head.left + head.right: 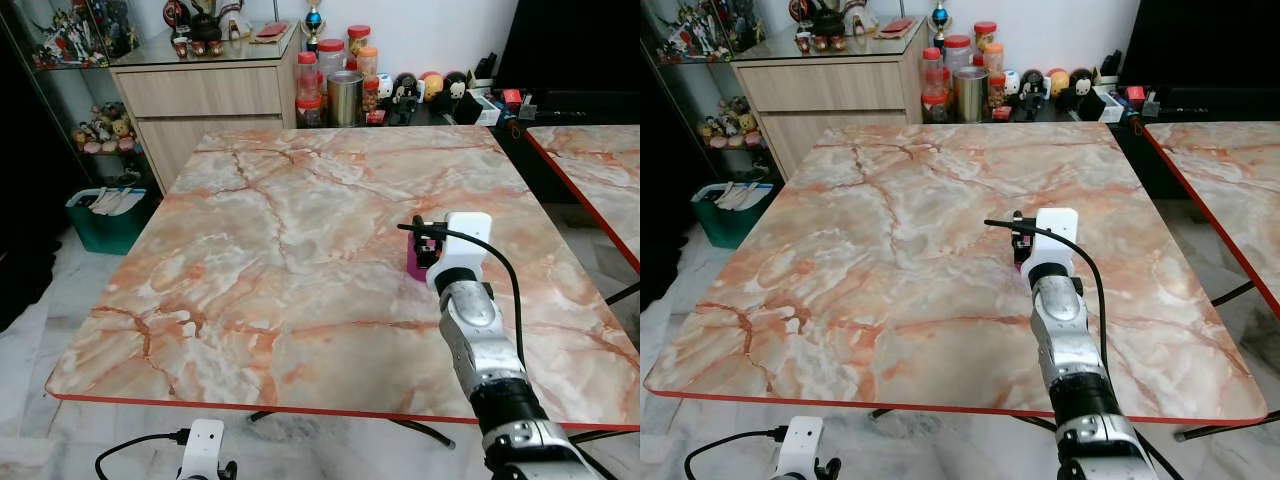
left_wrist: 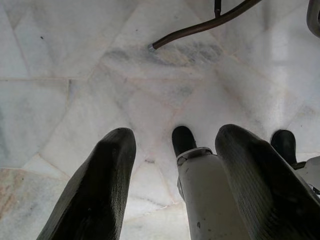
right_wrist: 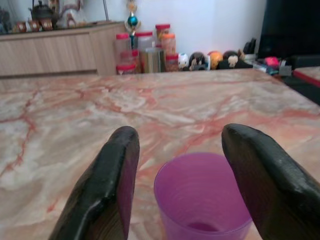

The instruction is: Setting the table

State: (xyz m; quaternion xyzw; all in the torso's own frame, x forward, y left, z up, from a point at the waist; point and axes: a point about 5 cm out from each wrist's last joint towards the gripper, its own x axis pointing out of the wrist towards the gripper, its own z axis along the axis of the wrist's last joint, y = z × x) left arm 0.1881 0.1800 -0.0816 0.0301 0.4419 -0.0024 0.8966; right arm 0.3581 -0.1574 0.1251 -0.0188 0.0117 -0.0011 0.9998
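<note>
Fingers (image 3: 115,185) above purple cup (image 3: 202,197)

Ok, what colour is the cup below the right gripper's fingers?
Purple, translucent plastic. The cup shows best in the right wrist view, upright on the table below the right gripper fingers.

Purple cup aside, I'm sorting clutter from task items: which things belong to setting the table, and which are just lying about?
Job in hand:
purple cup, upright below the open right gripper fingers
marble table

Lying about:
jars
figurines
green bin
left gripper, idle over the floor
</note>
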